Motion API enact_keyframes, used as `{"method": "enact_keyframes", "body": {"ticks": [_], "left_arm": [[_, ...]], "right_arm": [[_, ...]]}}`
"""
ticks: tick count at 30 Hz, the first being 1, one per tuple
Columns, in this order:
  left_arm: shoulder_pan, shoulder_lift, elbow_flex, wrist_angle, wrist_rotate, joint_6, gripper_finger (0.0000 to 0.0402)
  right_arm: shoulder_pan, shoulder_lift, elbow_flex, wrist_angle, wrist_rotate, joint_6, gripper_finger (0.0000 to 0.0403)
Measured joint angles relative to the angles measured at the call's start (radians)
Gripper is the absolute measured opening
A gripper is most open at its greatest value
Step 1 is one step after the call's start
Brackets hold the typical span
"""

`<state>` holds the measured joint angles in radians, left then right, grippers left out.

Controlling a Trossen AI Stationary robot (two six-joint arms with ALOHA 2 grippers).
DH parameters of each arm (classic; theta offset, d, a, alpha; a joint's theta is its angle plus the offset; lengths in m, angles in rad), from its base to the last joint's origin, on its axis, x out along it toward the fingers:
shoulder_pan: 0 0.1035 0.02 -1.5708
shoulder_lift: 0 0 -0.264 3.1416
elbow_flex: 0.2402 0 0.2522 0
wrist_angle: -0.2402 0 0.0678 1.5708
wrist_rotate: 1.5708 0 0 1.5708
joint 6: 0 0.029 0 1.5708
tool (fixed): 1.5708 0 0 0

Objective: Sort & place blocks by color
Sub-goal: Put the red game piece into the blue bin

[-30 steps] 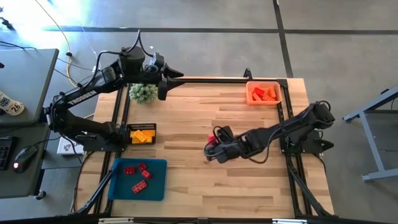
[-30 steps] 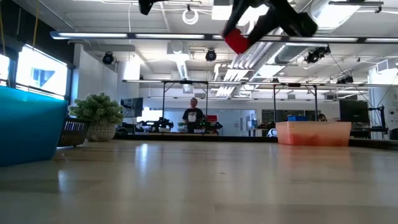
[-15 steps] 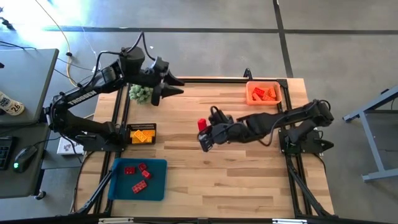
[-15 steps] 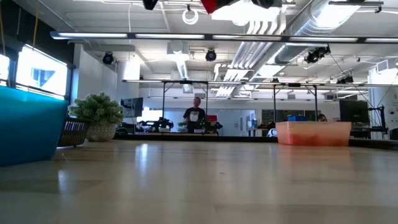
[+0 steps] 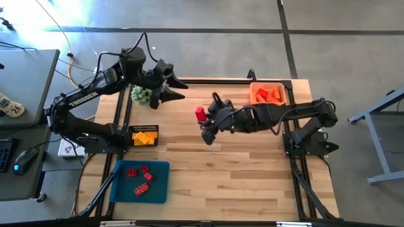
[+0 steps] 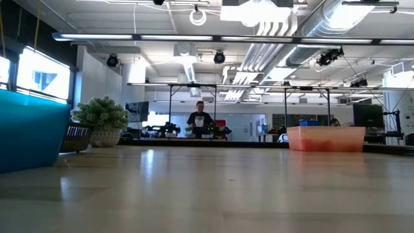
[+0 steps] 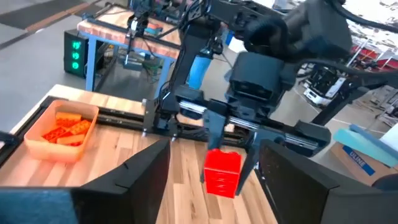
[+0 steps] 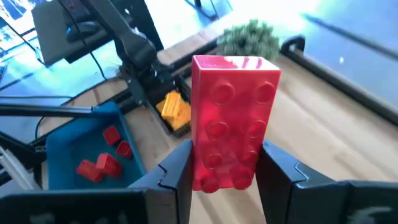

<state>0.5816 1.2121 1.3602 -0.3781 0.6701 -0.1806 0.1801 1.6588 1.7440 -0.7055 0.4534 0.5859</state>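
Daylight is streaming through bright windows (image 6: pixel 40 79) on one side of an open workshop, while long strip lights (image 6: pixel 213 39) are glowing beneath exposed ceiling ducts (image 6: pixel 326 18). A person (image 6: pixel 199 120) is standing far back among black-framed workbenches (image 6: pixel 194 110). A grey concrete floor (image 5: pixel 208 14) is spreading around the pale wooden table (image 5: pixel 221 170), crossed by dark seams. A desk (image 5: pixel 25 94) carrying a keyboard (image 5: pixel 5 153) and mouse (image 5: pixel 24 159) is sitting beside it, with white cables (image 5: pixel 66 38) trailing over the floor.
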Motion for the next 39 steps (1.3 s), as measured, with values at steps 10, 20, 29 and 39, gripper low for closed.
{"method": "enact_keyframes", "body": {"ticks": [10,20,29,39], "left_arm": [[-0.044,0.000,0.000,0.046,0.002,0.000,0.0252],[-0.048,0.000,0.000,0.047,-0.004,-0.001,0.0252],[-0.048,0.000,0.000,0.047,-0.004,0.000,0.0252],[-0.048,0.003,0.000,0.096,-0.004,0.000,0.0252]], "right_arm": [[-0.067,0.000,0.037,0.157,-0.093,-0.232,0.0111],[-0.102,0.000,0.037,0.242,-0.166,-0.307,0.0111],[-0.147,0.000,0.037,0.303,-0.177,-0.307,0.0111],[-0.176,0.000,0.037,0.378,-0.262,-0.307,0.0111]]}}
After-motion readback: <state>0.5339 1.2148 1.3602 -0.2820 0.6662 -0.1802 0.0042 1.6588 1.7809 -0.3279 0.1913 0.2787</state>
